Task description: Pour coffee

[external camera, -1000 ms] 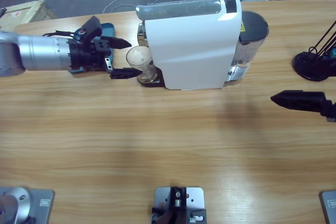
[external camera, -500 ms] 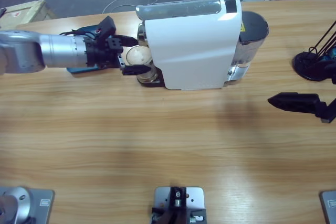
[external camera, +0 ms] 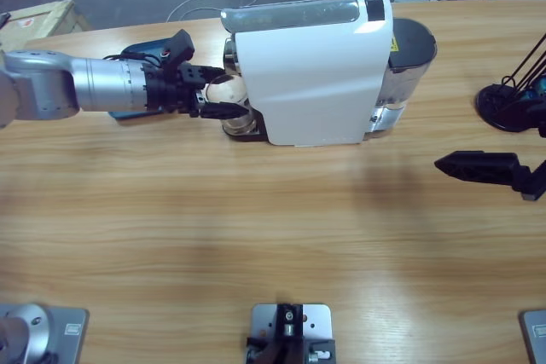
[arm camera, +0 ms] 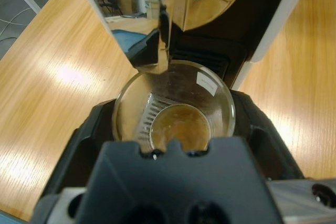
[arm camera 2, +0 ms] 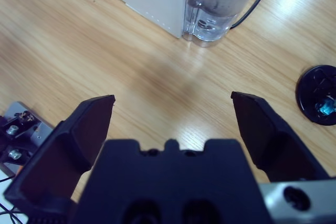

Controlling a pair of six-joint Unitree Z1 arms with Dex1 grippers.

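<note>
A clear glass tumbler (external camera: pixel 229 89) stands on the drip tray of a white coffee machine (external camera: pixel 316 74), under its spout (arm camera: pixel 155 51). A shallow layer of brown coffee (arm camera: pixel 179 127) lies in the bottom of the tumbler (arm camera: pixel 210 95). My left gripper (external camera: pixel 225 89) reaches in from the left, and its black jaws sit against both sides of the glass, shut on it. In the left wrist view the left gripper (arm camera: pixel 174 103) hugs the tumbler's body. My right gripper (external camera: pixel 452 164) hovers at the table's right side, open and empty; the right wrist view shows the right gripper (arm camera 2: pixel 172 98) over bare wood.
The machine's clear water tank (arm camera 2: pixel 220 3) sits at its right end, with a cable trailing off. A black round stand base (external camera: pixel 503 104) is at the far right. A blue object (external camera: pixel 149 49) lies behind the left arm, and a cardboard box (external camera: pixel 38 19) sits beyond the table's far-left corner.
My left gripper moved right until its jaws sat around the tumbler, then narrowed onto the glass. The right gripper shifted very slightly left.
</note>
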